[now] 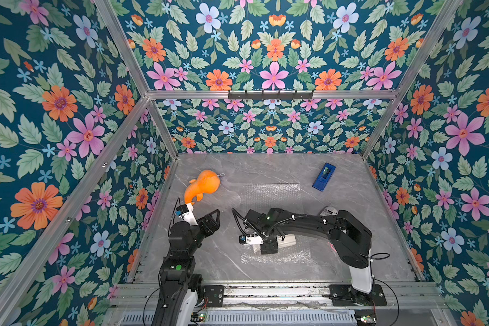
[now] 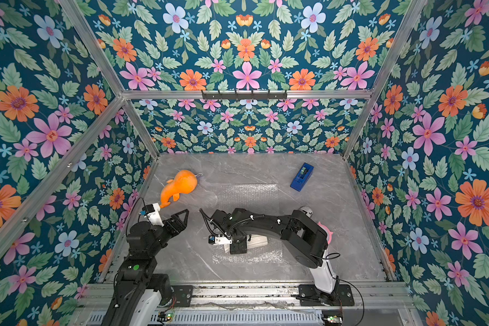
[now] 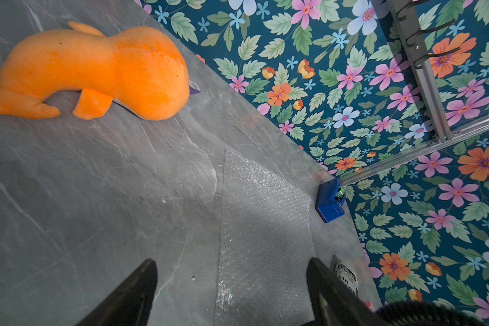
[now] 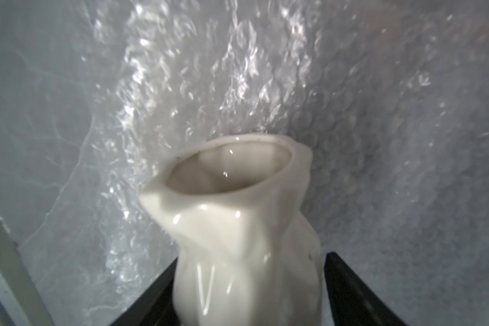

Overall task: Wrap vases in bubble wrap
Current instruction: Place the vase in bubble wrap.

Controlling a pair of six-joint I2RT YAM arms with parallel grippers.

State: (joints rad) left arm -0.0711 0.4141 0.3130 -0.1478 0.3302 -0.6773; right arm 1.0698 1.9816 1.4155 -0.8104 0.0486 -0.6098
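In both top views the right arm (image 1: pixel 308 223) covers most of the vase (image 1: pixel 288 240) — only pale slivers show beside the wrist. It also hides the right gripper's fingers and the middle of the bubble wrap (image 1: pixel 271 194). In the right wrist view the vase's lower body and both fingers (image 4: pixel 350 296) run off the picture's edge, and blur leaves it unclear whether the pads touch the glaze. Behind the arm's elbow a round grey-white thing (image 1: pixel 328 211) and a pink thing (image 2: pixel 330 233) peek out, too hidden to name. In the left wrist view a label (image 3: pixel 346 278) is too blurred to read. That picture's edges also cut off the left gripper (image 3: pixel 230 260) at its finger bases and the tail tip of the orange plush toy (image 3: pixel 96 67).
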